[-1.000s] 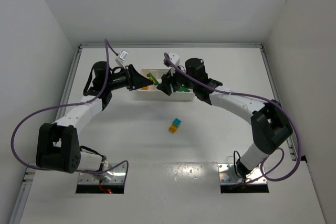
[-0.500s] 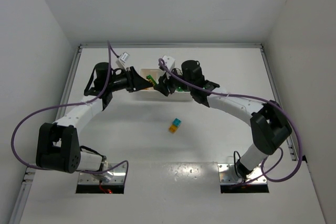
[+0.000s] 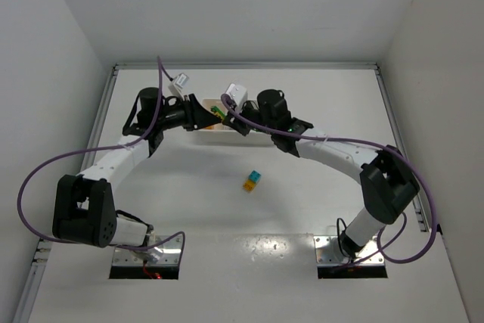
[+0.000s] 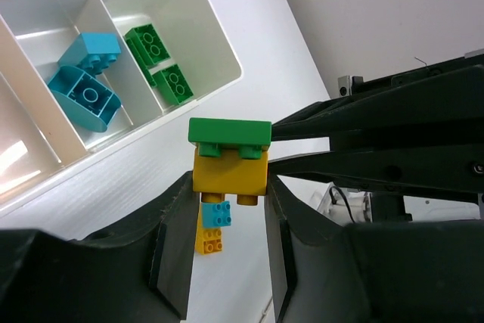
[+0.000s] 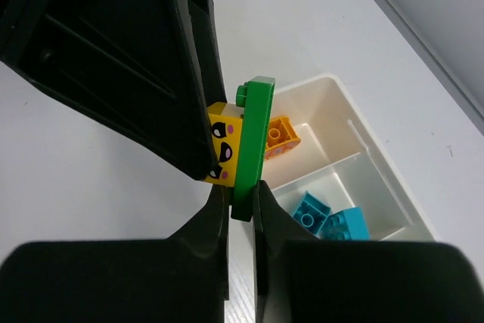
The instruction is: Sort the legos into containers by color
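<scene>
From where I stand, the left gripper (image 4: 229,187) is clamped tight on a yellow brick (image 4: 229,173), one finger on each side, holding it up off the surface (image 3: 189,194). A flat green plate (image 4: 229,131) is snapped onto that brick, on the side facing away from the left gripper's fingers. The right gripper (image 5: 240,196) comes in from the opposite side, its fingers pinched closed on the edge of the green plate. Both grippers have hold of the same little stack, nose to nose. The yellow brick has a small face printed on one side.

Below and just past the two grippers lies the white tray (image 4: 204,20). It has two cyan bricks (image 4: 83,96) in its middle compartment, two green bricks (image 4: 149,43) in one end compartment and an orange brick (image 5: 281,135) in the other end. Well clear of both grippers, back toward the arm bases, a loose cyan brick (image 3: 255,176) and a loose orange brick (image 3: 248,185) lie touching each other on the surface
</scene>
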